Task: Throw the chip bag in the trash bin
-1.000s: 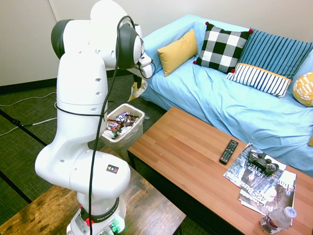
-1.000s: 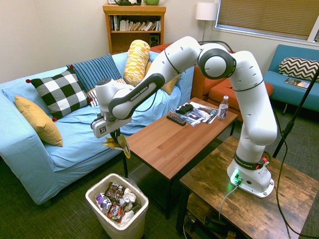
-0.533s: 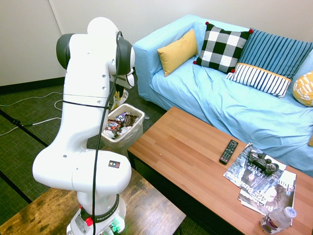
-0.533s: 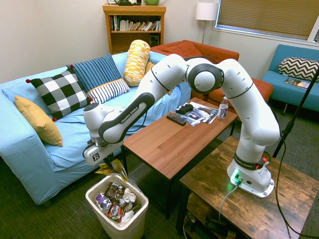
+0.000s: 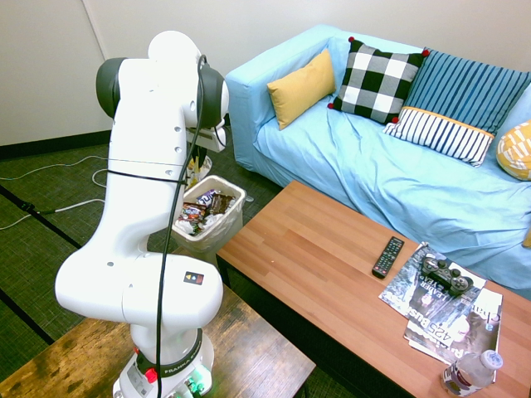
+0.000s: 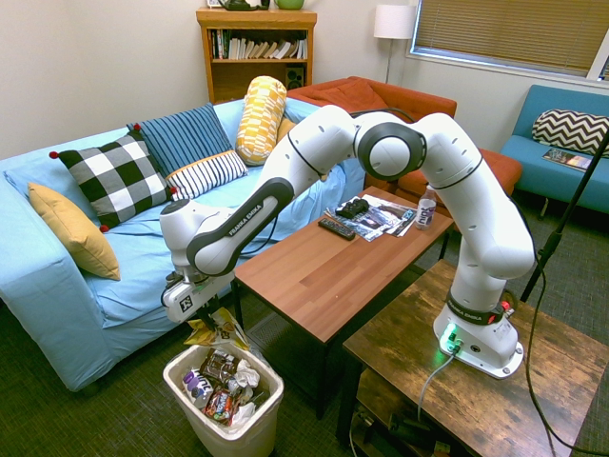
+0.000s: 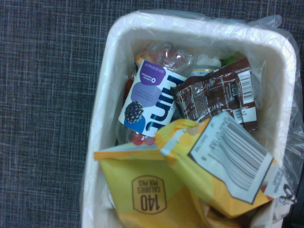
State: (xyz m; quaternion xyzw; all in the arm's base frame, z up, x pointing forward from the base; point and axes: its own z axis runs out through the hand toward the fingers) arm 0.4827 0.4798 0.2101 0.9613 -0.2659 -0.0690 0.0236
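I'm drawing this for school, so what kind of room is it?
Probably a living room, or maybe a lounge: there's a blue sofa with pillows, a low wooden table and a bookcase.

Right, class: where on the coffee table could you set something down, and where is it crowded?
The coffee table looks bare along its whole end nearest the trash bin, up to the black remote, bordered lengthwise by the blue sofa. Beyond the remote it is crowded: magazines, a game controller on them, and a bottle.
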